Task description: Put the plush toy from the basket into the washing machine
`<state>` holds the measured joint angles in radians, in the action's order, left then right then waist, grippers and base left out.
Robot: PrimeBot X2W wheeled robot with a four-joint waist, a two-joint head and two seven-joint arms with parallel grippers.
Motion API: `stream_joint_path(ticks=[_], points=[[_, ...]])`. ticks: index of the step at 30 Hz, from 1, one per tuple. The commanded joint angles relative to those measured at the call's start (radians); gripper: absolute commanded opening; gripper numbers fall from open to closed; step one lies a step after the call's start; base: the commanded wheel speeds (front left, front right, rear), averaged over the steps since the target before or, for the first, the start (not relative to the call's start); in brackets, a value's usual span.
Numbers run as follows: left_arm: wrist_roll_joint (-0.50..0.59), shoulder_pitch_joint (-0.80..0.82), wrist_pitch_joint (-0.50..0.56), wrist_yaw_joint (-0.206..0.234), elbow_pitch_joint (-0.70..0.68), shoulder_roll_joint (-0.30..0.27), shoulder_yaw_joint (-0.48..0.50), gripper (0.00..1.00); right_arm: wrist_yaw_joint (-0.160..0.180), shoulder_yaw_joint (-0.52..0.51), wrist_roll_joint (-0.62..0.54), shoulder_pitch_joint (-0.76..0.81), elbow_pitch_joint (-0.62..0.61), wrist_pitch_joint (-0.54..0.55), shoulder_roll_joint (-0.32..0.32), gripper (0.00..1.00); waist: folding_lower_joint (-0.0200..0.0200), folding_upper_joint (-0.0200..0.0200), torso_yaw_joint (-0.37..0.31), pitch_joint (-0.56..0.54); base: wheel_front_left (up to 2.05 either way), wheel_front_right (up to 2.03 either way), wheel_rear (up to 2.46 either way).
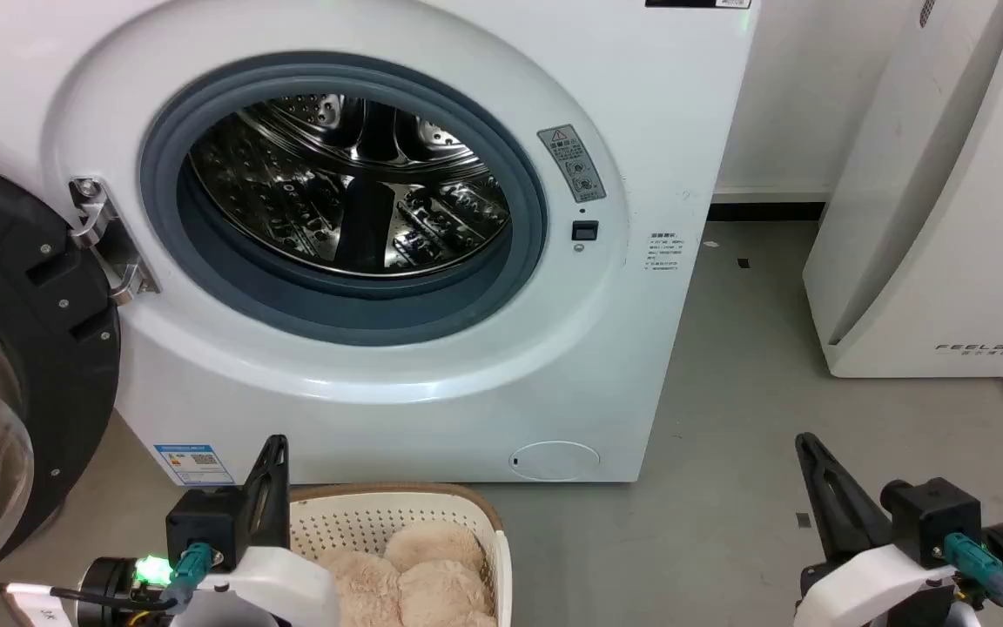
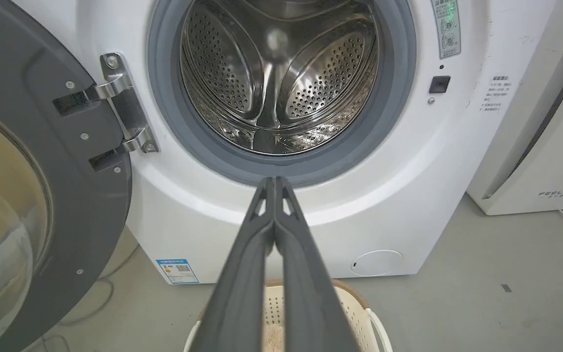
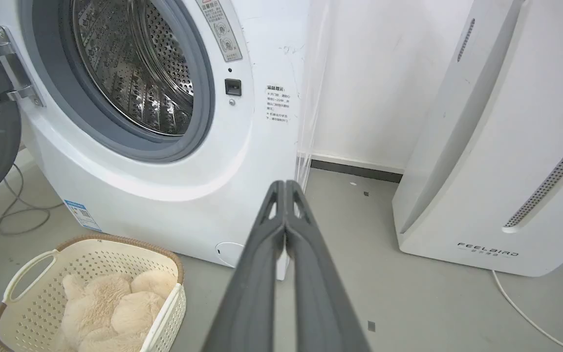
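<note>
Basket [image 1: 480,514] sits on the floor just before the washing machine [image 1: 432,383] in the head view, plush toy [image 1: 419,566] inside, left end effector [image 1: 275,446] by its left edge, right end effector [image 1: 806,442] well apart. Left wrist view: fingers pressed together, empty. Right wrist view: likewise narrow, empty. Spreading the left wide before dipping, then biting deep into fluff, looks wisest.

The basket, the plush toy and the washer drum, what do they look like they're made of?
The basket looks like moulded plastic, cream and matt: even rows of holes, brown woven-look rim. The plush toy looks like long-pile fake fur, cream-beige and fluffy; fibre unclear. The drum looks like polished steel: mirror-bright, perforated.
</note>
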<state>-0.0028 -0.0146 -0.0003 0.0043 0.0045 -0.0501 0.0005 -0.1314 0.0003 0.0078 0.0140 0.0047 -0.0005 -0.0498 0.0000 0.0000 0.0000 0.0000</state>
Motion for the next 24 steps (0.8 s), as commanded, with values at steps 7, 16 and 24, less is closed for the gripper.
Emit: stream_joint_path(ticks=[7, 16, 24], points=[[0.003, 0.015, 0.0, -0.004, -0.005, 0.0, 0.0, 0.0, 0.001, 0.0, -0.008, -0.014, -0.005, 0.0, 0.0, 0.0, 0.0, 0.0, 0.0, 0.0, 0.0, 0.0, 0.0], [0.003, 0.015, 0.0, -0.004, -0.005, 0.0, 0.0, 0.0, 0.001, 0.0, -0.008, -0.014, -0.005, 0.0, 0.0, 0.0, 0.0, 0.0, 0.0, 0.0, 0.0, 0.0, 0.0], [0.003, 0.015, 0.0, -0.004, -0.005, 0.0, 0.0, 0.0, 0.001, 0.0, -0.008, -0.014, -0.005, 0.0, 0.0, 0.0, 0.0, 0.0, 0.0, 0.0, 0.0, 0.0, 0.0]])
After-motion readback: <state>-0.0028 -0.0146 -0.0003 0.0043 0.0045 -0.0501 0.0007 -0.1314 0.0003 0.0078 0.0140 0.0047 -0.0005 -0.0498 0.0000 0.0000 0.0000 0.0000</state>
